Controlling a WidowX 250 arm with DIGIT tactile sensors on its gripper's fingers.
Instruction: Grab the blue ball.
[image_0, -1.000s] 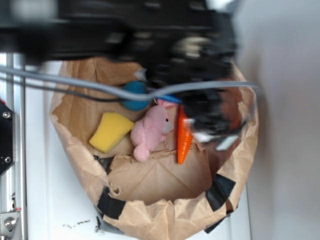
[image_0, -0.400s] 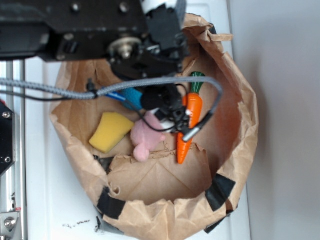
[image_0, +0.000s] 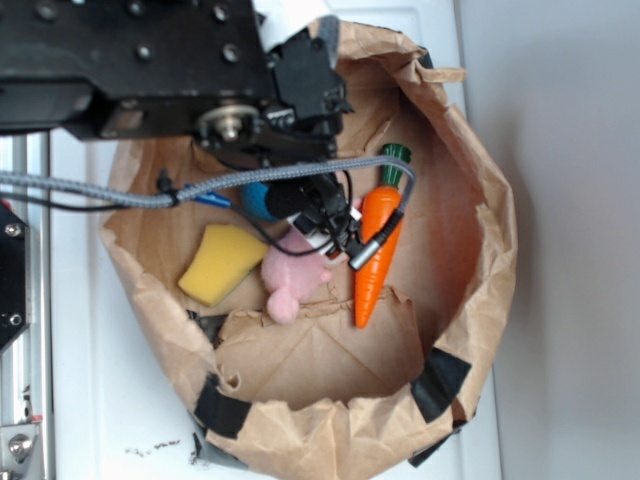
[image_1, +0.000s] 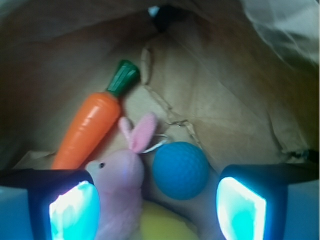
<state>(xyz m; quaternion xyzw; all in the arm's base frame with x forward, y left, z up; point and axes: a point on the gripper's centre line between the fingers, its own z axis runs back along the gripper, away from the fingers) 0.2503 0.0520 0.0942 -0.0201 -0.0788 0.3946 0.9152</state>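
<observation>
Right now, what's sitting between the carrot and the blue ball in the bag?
The pink plush bunny: in the wrist view its head and ear lie between the carrot and the blue ball, ear tip close beside the ball.

Exterior view bright, slightly soft; wrist view dim, blurry, pincer fingertips glaring.

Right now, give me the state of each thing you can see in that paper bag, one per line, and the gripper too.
gripper: open, fingers either side of the ball and bunny head
blue ball: resting on the bag floor, ungrasped
pink bunny: lying down, ear by the ball
carrot: lying flat, untouched
yellow sponge: lying flat
paper bag: open, rim crumpled
</observation>
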